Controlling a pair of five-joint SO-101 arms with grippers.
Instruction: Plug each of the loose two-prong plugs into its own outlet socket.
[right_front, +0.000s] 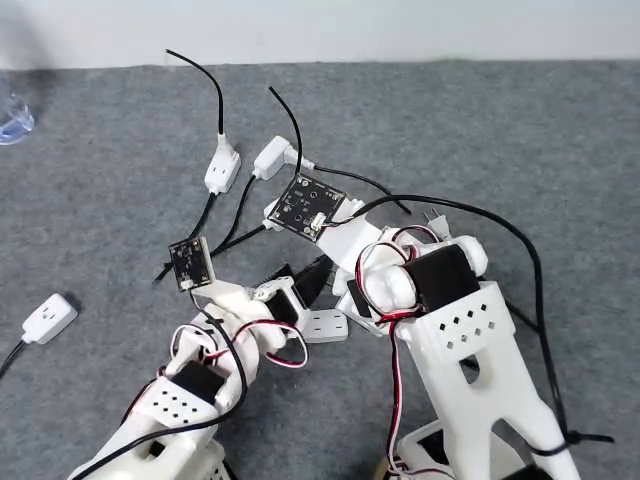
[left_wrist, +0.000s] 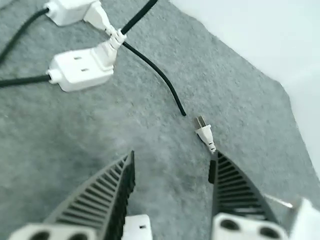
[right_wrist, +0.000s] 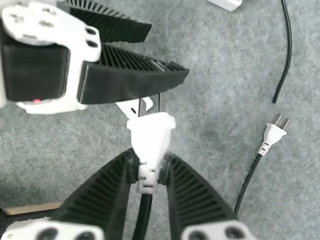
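Item: centre socket (right_front: 325, 325), a small white outlet block lying on the grey worktop (right_front: 520, 130) between the two arms; every place below is given from it. Left pincer (left_wrist: 175, 156): jaws part open directly over the centre socket, clamping nothing; whether it is set there to fence the block against sliding under a push cannot be told. Right pincer (right_wrist: 150, 157): closed on the held plug (right_wrist: 150, 131) near its cable end, prongs aimed at the centre socket but still well above it; they have not entered the slots. The rearward grip leaves the prongs free for insertion. Loose plug (right_front: 432, 218): flat on the worktop, well apart from the centre socket on the right arm's side, ungripped, judged next in line. Far left socket (right_front: 222, 165) and far right socket (right_front: 272, 157): side by side, well beyond the centre socket; a white plug sits against the latter's end, apparently inserted. Spare socket (right_front: 48, 318): well apart from the centre socket, on the left arm's side.
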